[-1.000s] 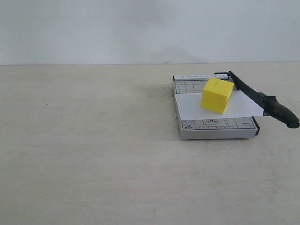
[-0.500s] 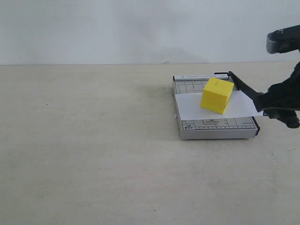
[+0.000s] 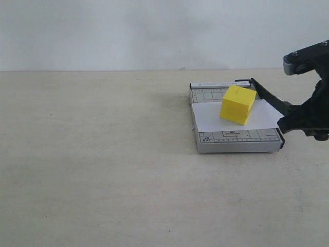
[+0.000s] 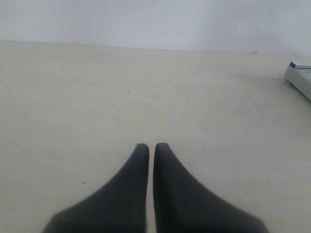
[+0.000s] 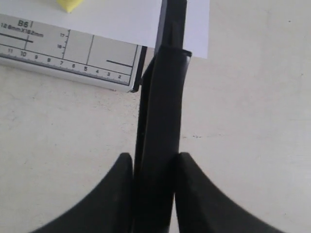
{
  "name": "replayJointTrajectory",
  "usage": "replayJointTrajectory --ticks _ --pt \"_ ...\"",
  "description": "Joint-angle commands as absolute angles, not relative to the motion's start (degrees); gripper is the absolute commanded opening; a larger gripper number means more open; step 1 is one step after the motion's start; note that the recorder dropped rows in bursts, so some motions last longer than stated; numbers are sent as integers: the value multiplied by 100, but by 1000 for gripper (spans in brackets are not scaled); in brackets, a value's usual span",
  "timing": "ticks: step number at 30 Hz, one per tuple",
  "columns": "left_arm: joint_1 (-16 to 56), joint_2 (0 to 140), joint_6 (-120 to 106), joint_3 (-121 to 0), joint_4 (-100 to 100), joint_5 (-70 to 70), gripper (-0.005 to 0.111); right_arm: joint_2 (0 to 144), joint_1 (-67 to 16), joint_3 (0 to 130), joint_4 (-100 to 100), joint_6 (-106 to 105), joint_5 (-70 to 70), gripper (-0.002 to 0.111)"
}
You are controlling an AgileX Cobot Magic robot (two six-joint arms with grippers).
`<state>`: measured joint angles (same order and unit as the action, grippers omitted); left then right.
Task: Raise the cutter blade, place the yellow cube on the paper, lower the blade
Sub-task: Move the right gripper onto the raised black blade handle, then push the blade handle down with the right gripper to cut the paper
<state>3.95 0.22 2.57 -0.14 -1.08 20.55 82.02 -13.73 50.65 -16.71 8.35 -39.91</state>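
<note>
Two black grippers are in very different states. The right gripper [image 5: 153, 160] pinches the thick rounded handle of the long thin black cutter blade [image 3: 267, 96], one finger touching each side; in the exterior view it stands at three o'clock of the small grey ruled cutter base [image 3: 236, 140]. The bright yellow cube [image 3: 238, 105] sits on the plain white rectangular paper [image 3: 211, 117], near its middle. The left gripper [image 4: 147, 148] has its fingers pressed together on nothing, over the beige table [image 4: 97, 97], well apart from the cutter.
</note>
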Motion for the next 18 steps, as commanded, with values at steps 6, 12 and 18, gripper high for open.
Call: replayJointTrajectory --ticks 6,12,18 --pt "316 0 182 0 -170 2047 4 8200 -1364 4973 -1784 1401 -3581 8" --pt "316 0 182 0 -170 2047 4 8200 -1364 4452 -1869 1543 -3069 8" --pt "316 0 182 0 -170 2047 4 8200 -1364 3931 -1881 1882 -2426 8"
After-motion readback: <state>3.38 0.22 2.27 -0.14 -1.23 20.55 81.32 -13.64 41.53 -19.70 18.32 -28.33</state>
